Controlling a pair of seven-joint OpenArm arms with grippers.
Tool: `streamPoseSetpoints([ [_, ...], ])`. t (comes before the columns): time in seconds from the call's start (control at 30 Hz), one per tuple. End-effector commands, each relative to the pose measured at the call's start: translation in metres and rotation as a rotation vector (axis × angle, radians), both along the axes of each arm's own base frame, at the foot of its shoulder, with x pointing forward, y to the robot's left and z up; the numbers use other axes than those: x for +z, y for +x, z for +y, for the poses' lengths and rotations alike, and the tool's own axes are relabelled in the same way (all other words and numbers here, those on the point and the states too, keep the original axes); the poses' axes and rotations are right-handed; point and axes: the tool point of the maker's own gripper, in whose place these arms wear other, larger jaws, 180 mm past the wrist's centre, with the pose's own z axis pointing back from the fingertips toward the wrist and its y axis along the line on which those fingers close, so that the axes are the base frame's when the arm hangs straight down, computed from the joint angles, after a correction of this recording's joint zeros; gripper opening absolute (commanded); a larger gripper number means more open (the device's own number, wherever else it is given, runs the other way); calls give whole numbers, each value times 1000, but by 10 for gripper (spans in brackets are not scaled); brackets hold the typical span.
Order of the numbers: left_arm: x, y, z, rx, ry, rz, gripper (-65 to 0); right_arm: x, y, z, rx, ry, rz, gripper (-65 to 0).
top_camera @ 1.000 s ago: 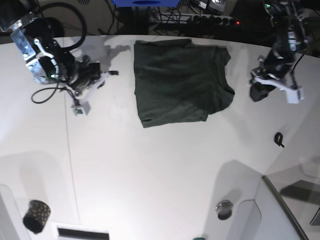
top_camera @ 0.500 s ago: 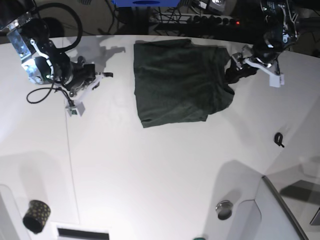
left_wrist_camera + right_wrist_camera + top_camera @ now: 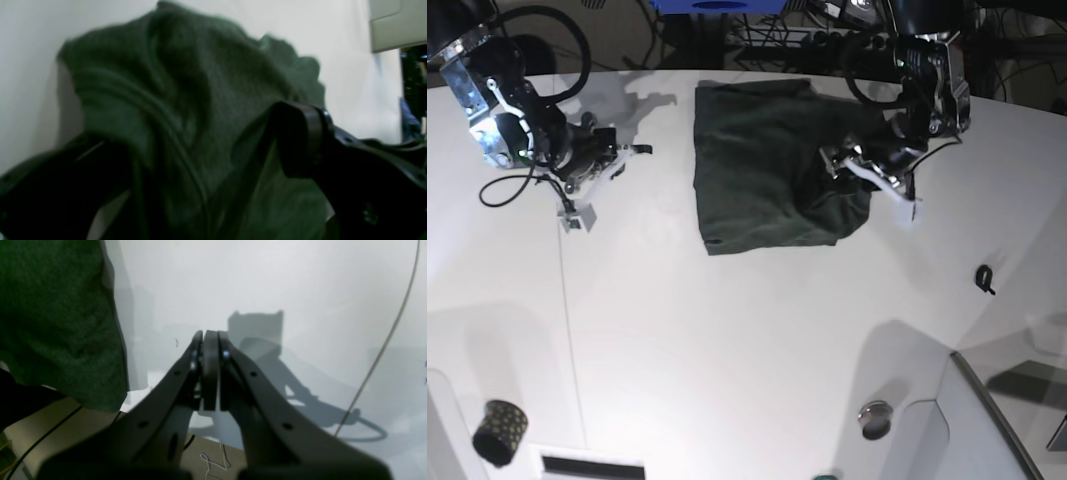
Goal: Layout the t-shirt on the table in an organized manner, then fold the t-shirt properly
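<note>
The dark green t-shirt (image 3: 757,165) lies on the white table (image 3: 727,330) at the far middle, its right side bunched inward. My left gripper (image 3: 842,168) sits on that right edge. In the left wrist view, folds of the t-shirt (image 3: 186,100) rise between the left gripper's (image 3: 196,133) fingers, which stand wide apart and open. My right gripper (image 3: 632,152) hovers left of the shirt, apart from it. In the right wrist view the right gripper (image 3: 210,336) is shut on nothing, with the t-shirt's edge (image 3: 56,316) at upper left.
A small black clip (image 3: 985,278) lies on the table at the right. A dark patterned cup (image 3: 499,432) stands at the near left, a round metal piece (image 3: 876,418) near a grey panel (image 3: 987,430). A thin cable (image 3: 383,346) crosses the table by the right arm.
The left arm swung in from the right onto the shirt's right edge, pushing that side inward, and its jaws opened wide. The right arm barely shifted.
</note>
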Motion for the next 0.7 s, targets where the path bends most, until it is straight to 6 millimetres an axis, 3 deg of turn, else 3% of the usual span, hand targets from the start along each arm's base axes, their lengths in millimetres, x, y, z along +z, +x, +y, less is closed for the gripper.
streamPoseSetpoints([
  [0.0, -25, -23, -6, -67, 55, 136, -95, 8, 9, -3, 4, 2, -35, -644],
  [0.07, -25, -15, -18, -102, 47, 131, -105, 8, 10, -3, 2, 1, -36, -644],
  [0.13, -21, -5, -29, -146, 48, 116, -201, 8, 10, -4, -1, 1, -38, -644],
  [0.17, -20, -1, -35, -168, 51, 109, -281, 10, 13, -9, -19, -1, -43, -644],
  [0.27, -12, 16, -42, -220, 70, 80, -606, 12, 17, -29, -88, -11, -52, -644],
  [0.3, -12, 19, -42, -234, 81, 81, -650, 13, 19, -37, -115, -15, -57, -644],
  [0.5, -9, 31, -43, -436, 275, 82, -650, 17, 14, -97, -296, -53, -67, -644],
  [0.67, 0, 44, -37, -634, 432, 41, -650, 26, 11, -123, -293, -42, -115, -644],
])
